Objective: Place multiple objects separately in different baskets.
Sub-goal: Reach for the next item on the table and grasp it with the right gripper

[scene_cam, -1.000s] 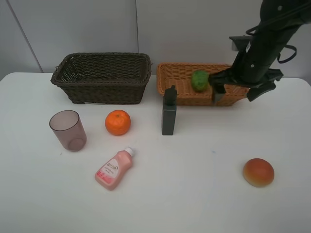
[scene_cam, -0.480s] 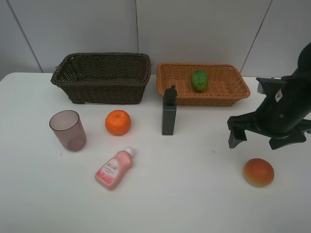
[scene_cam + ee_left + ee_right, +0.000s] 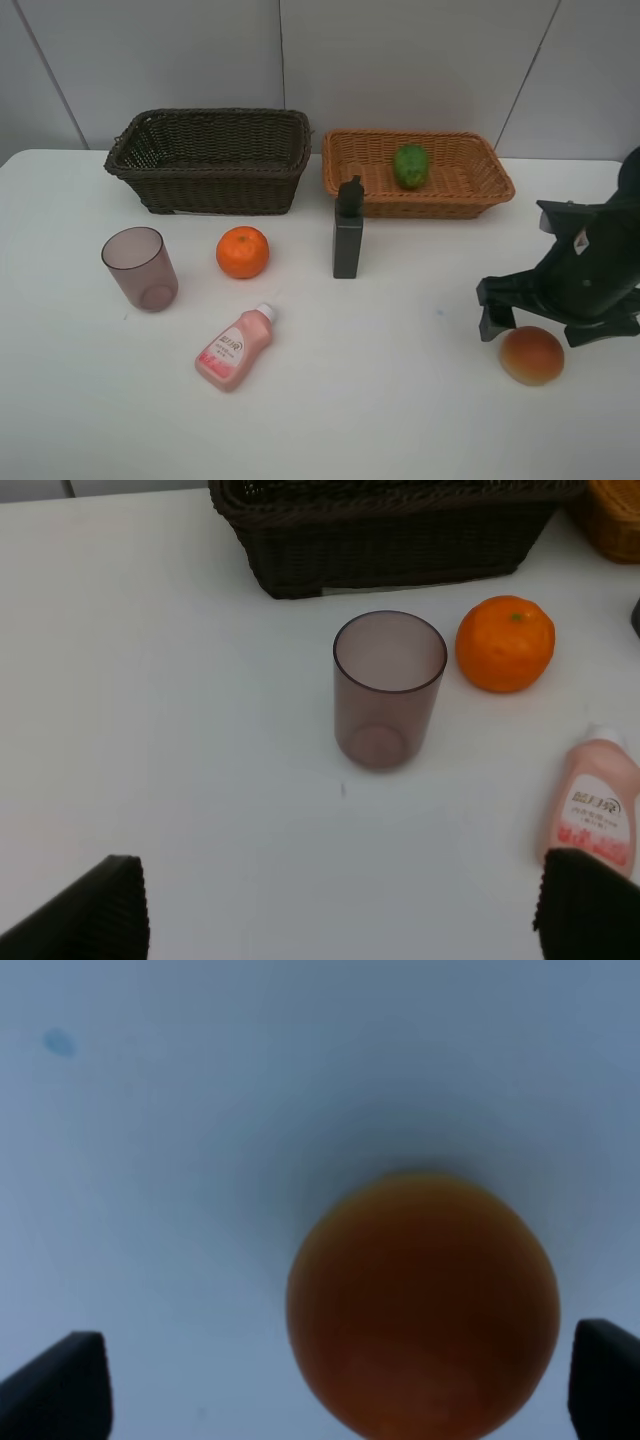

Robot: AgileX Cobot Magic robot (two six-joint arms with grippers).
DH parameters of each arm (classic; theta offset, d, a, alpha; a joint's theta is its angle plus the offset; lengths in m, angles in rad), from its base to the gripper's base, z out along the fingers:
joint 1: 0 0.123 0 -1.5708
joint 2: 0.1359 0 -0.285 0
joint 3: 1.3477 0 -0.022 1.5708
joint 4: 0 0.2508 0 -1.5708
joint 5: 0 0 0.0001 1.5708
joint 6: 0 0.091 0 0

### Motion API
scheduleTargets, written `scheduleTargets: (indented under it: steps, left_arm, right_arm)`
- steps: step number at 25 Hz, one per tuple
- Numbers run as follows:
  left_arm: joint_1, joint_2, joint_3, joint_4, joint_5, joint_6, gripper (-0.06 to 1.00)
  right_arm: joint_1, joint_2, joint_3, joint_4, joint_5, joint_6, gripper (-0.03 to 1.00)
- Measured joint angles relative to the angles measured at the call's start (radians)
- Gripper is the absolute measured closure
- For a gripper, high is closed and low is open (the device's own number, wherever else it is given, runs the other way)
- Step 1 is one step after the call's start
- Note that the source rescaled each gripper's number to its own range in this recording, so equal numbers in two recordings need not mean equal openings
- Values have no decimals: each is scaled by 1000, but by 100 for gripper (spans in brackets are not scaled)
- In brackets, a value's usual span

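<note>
The red-orange mango-like fruit (image 3: 531, 358) lies on the white table at the front right. My right gripper (image 3: 548, 325) hangs open just above it, one finger to each side, and the right wrist view shows the fruit (image 3: 425, 1300) between the open fingers. The green round fruit (image 3: 410, 165) lies in the light tan basket (image 3: 480, 195). The dark brown basket (image 3: 210, 190) holds nothing I can see. The mauve cup (image 3: 140, 268), orange (image 3: 242, 251), pink bottle (image 3: 233, 348) and dark grey bottle (image 3: 348, 240) are on the table. My left gripper (image 3: 340, 920) is open, short of the cup (image 3: 388, 690).
In the left wrist view the orange (image 3: 505, 643) and pink bottle (image 3: 595, 805) lie beside the cup, with the dark basket (image 3: 390, 550) behind. The grey bottle stands upright just in front of the tan basket. A grey wall runs behind the table.
My right gripper has let go of the green fruit in the tan basket, left the basket and come down over the mango-like fruit at the front right. The other objects have not moved.
</note>
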Motion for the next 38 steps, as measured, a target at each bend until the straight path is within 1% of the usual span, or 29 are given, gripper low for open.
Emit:
scheduleTargets:
  steps: [9, 16, 21, 25, 30, 32, 33, 34, 36, 37, 38]
  left_arm:
    - [0, 0, 0, 0, 0, 0, -6]
    - [0, 0, 0, 0, 0, 0, -6]
    - [0, 0, 0, 0, 0, 0, -6]
    - [0, 0, 0, 0, 0, 0, -6]
    - [0, 0, 0, 0, 0, 0, -6]
    - [0, 0, 0, 0, 0, 0, -6]
    - [0, 0, 0, 0, 0, 0, -6]
    - [0, 0, 0, 0, 0, 0, -6]
    - [0, 0, 0, 0, 0, 0, -6]
    - [0, 0, 0, 0, 0, 0, -6]
    - [0, 0, 0, 0, 0, 0, -6]
  right_arm:
    - [-54, 1, 43, -30, -70, 26, -1]
    - [-57, 11, 43, -42, -110, 45, -1]
    - [-57, 89, 45, -43, -112, 46, -1]
    - [-57, 136, 45, -43, -137, 46, -1]
    - [-57, 164, 45, -43, -158, 48, -1]
    - [-57, 164, 45, -43, -162, 48, 0]
    - [-57, 164, 45, -43, -163, 48, 4]
    - [-57, 164, 45, -43, -163, 48, 11]
    - [-57, 164, 45, -43, -163, 48, 35]
    - [-57, 164, 45, -43, -163, 49, 52]
    - [-57, 164, 45, -43, -163, 49, 59]
